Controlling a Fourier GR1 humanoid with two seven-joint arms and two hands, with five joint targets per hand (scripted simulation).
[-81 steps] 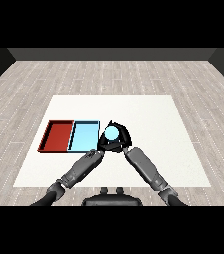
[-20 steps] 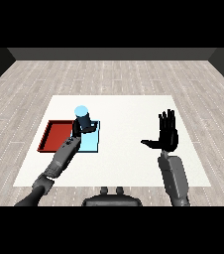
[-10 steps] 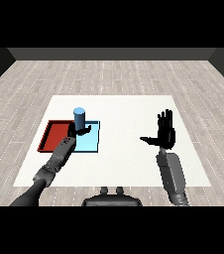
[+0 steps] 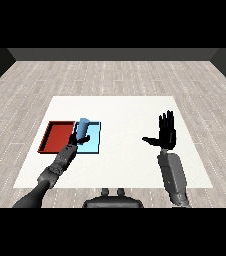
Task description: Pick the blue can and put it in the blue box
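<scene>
The blue can [image 4: 83, 127] stands slightly tilted over the left part of the light blue tray [image 4: 94, 143]. My left hand [image 4: 76, 140] is curled round the can's lower half and hides its base, so I cannot tell whether the can touches the tray floor. My right hand [image 4: 166, 135] is held up over the right side of the table with its fingers straight and spread, holding nothing.
A red tray [image 4: 56, 136] lies directly left of the blue tray, touching it. The white table [image 4: 125, 115] spreads around both trays, and wood floor lies beyond its edges.
My left hand has lowered the blue can toward the blue tray and drawn it slightly nearer. The right hand has stayed raised and open, having moved away to the right earlier.
</scene>
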